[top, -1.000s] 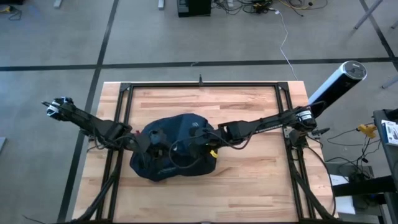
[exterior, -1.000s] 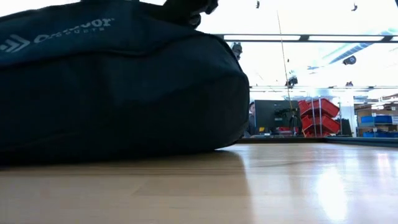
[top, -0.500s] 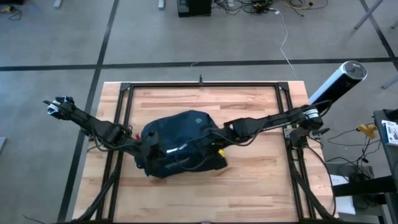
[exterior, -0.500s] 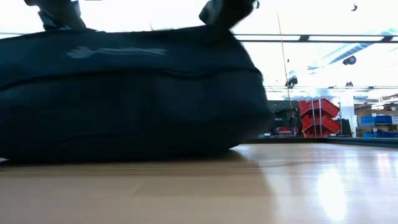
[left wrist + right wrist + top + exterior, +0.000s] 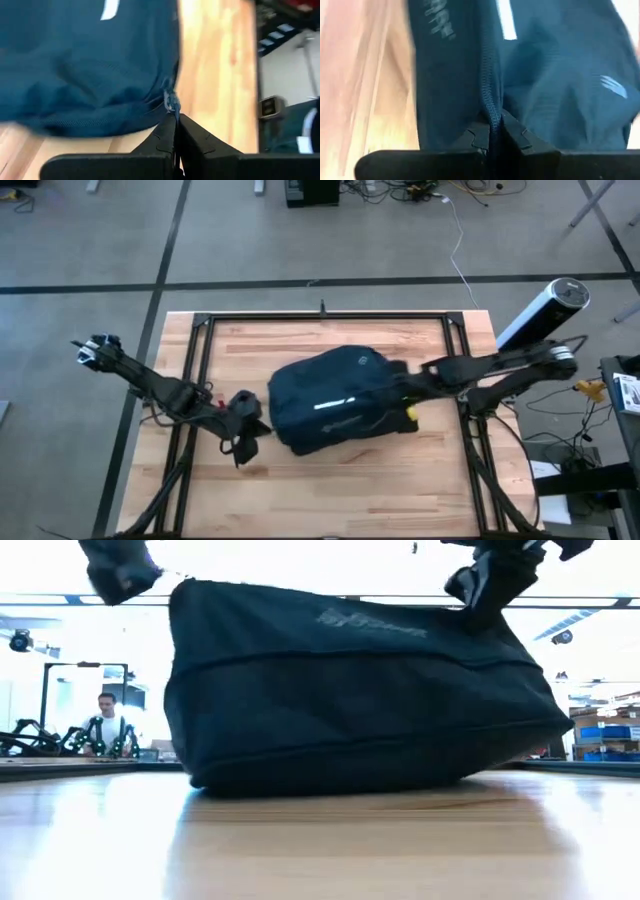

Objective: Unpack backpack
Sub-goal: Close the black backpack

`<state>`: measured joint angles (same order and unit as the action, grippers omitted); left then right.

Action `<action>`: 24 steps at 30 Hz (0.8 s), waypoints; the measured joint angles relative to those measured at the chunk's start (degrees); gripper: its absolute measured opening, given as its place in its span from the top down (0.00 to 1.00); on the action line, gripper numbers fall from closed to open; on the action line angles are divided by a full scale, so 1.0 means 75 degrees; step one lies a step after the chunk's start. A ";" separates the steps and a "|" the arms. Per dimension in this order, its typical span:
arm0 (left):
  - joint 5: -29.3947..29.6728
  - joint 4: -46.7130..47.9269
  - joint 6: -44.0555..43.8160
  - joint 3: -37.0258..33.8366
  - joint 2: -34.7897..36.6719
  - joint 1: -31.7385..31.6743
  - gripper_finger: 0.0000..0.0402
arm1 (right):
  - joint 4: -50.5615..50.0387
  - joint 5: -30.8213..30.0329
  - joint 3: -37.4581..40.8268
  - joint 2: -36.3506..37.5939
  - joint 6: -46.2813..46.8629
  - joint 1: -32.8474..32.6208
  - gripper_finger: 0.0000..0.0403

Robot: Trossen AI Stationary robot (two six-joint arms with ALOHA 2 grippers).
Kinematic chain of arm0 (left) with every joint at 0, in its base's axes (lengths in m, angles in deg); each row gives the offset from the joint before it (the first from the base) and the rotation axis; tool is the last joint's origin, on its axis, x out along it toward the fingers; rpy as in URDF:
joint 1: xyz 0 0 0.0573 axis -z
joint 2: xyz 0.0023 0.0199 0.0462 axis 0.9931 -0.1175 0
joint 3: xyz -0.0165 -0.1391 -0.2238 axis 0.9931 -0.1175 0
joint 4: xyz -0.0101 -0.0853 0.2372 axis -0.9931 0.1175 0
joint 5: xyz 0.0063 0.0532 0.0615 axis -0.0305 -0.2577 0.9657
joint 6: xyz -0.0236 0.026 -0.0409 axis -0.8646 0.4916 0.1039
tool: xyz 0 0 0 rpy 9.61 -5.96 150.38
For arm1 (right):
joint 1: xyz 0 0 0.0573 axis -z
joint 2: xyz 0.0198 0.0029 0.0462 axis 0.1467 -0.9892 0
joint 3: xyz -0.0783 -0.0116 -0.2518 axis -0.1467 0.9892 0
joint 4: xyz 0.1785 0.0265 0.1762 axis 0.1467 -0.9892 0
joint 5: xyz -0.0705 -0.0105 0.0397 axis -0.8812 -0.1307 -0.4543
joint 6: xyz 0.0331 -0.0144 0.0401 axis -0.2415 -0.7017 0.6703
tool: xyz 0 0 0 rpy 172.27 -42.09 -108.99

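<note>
Dark navy backpack (image 5: 335, 398), rounded, lying mid-table, white logo up

A person (image 5: 106, 725) stands behind the wooden table (image 5: 300, 340).

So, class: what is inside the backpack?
Nothing inside shows. The backpack lies closed on the table, its dark fabric covering any contents. The right gripper pinches its zipper seam; the left gripper holds a zipper pull.

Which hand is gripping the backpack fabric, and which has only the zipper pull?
The right hand pinches backpack fabric at the zipper seam; the left hand, clear of the bag, holds only the zipper pull.
</note>
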<state>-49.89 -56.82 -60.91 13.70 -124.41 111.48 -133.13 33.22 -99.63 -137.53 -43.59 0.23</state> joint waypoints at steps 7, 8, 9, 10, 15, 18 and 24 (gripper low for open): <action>-0.0880 -0.1811 0.0690 0.0110 -0.1490 -0.0528 1.00 | 0.0265 -0.0176 -0.0146 0.0363 0.0021 0.0002 0.63; -0.1028 -0.1823 0.0743 0.0234 -0.1705 -0.0618 1.00 | 0.0197 -0.0175 -0.0307 0.0303 -0.0060 0.0000 0.57; -0.1147 -0.1830 0.0820 0.0377 -0.1891 -0.0713 1.00 | 0.0054 -0.0178 -0.0486 0.0238 -0.0142 -0.0002 0.52; -0.1259 -0.1800 0.0927 0.0524 -0.2040 -0.0802 1.00 | -0.0244 -0.0219 -0.0695 0.0137 -0.0252 -0.0017 0.47; -0.1909 -0.1693 0.1860 0.1471 -0.2683 -0.1128 1.00 | -0.2372 -0.1492 -0.1653 -0.0411 -0.0191 -0.0052 0.28; -0.1949 -0.1368 0.2525 0.2051 -0.2935 -0.1285 1.00 | -0.1951 -0.1269 -0.1947 -0.0588 0.0255 -0.0077 0.22; -0.1948 0.0233 0.3298 0.2905 -0.3115 -0.1612 1.00 | 0.1574 0.0810 -0.1761 -0.1167 0.0611 -0.0666 0.22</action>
<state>-64.51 -55.07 -36.17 35.49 -147.78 99.40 -121.32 39.29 -112.84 -146.29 -39.01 -4.77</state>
